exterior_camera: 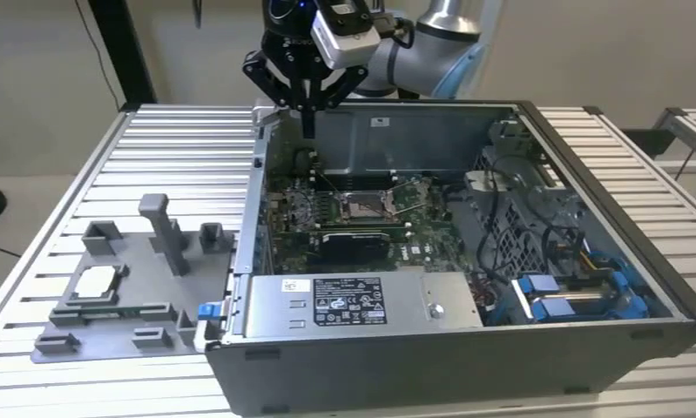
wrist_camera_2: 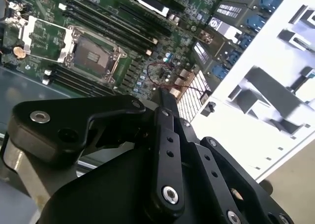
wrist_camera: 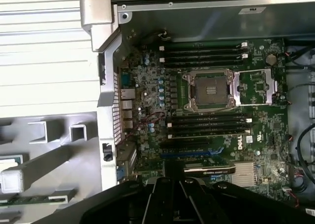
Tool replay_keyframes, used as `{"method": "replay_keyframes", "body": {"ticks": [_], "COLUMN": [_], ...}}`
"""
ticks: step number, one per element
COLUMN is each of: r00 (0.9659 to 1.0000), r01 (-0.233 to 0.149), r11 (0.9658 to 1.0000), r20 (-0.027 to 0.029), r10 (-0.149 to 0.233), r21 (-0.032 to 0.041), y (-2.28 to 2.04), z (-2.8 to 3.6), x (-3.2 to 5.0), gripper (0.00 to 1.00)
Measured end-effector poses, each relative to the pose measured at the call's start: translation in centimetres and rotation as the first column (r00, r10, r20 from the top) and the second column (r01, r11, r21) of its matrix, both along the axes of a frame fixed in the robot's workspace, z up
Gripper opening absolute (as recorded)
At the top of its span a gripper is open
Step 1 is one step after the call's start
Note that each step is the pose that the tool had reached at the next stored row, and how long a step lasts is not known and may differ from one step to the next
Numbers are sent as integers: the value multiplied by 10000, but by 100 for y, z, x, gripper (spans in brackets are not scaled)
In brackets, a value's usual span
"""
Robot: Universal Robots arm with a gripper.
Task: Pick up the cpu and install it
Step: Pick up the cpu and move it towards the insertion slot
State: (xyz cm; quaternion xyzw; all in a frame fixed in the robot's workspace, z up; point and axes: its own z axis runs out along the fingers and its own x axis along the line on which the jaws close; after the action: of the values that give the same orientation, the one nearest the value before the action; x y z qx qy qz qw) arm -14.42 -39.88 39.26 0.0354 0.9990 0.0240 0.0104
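Well up in the exterior view's upper middle, the gripper [exterior_camera: 309, 129] hangs over the rear wall of the open computer case [exterior_camera: 464, 366]; its two black fingers are pressed together into one thin bar with nothing between them, and both wrist views show the same closed linkage. The cpu [exterior_camera: 97, 280] lies flat, silvery top up, in a recess of the grey fixture plate [exterior_camera: 104, 344] at the exterior view's lower left; the plate rests on the slatted aluminium table [exterior_camera: 173, 157], just beside the case and well apart from the gripper; a tall grey post [exterior_camera: 162, 231] stands up from the plate near the chip. Inside the case, at the frame's centre, the green motherboard [exterior_camera: 295, 218] carries the square socket [exterior_camera: 365, 205]; in the first wrist view the socket [wrist_camera: 209, 89] has its metal frame swung open to one side, with dark memory slots [wrist_camera: 204, 54] running along either side. A grey labelled power supply [exterior_camera: 360, 300] sits along the case's near wall, lower centre.
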Motion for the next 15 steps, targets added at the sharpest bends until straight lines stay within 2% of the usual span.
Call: {"method": "replay_keyframes", "body": {"ticks": [7,15], "r00": [10000,10000], "r01": [1,0], "r11": [10000,10000], "r20": [0,0], "r10": [-1,0], "r21": [0,3], "y": [-3,-27], "z": [0,0], "x": [-119,-393], "gripper": [0,0]}}
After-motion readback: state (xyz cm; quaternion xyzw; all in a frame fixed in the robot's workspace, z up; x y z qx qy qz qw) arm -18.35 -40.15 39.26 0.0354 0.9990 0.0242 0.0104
